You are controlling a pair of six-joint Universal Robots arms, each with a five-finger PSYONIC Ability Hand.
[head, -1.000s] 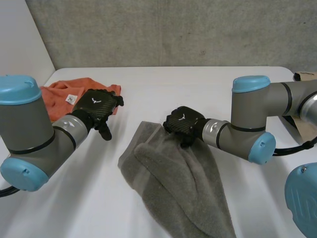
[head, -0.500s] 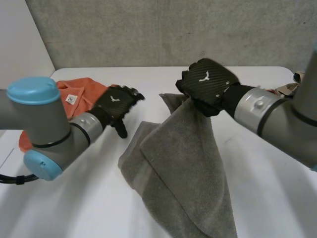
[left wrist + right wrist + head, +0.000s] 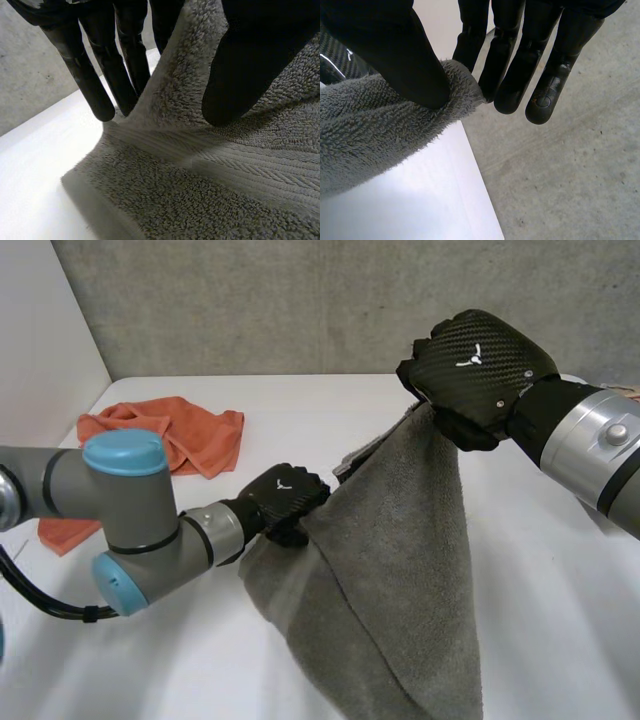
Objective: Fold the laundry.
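Note:
A grey towel (image 3: pixel 390 570) hangs in a long drape from my right hand (image 3: pixel 475 365), which is raised above the table's far right. In the right wrist view that hand's thumb (image 3: pixel 395 50) pinches the grey towel's corner (image 3: pixel 370 130) against the fingers. The towel's lower end still lies on the table. My left hand (image 3: pixel 285 498) is low at the towel's left edge. Seen from the left wrist, a raised fold of the grey towel (image 3: pixel 200 200) runs between the thumb (image 3: pixel 240 65) and the straight fingers (image 3: pixel 100 75), which are still apart around it.
A crumpled orange cloth (image 3: pixel 170 430) lies at the far left of the white table (image 3: pixel 560 570). A grey wall stands behind the table. The right wrist view shows the table's edge (image 3: pixel 445 200) with the concrete wall (image 3: pixel 560 175) beyond it.
My right hand rose up and to the right, lifting the towel's corner off the table. My left hand left the orange cloth's side, came to the towel's left edge and is closing around it.

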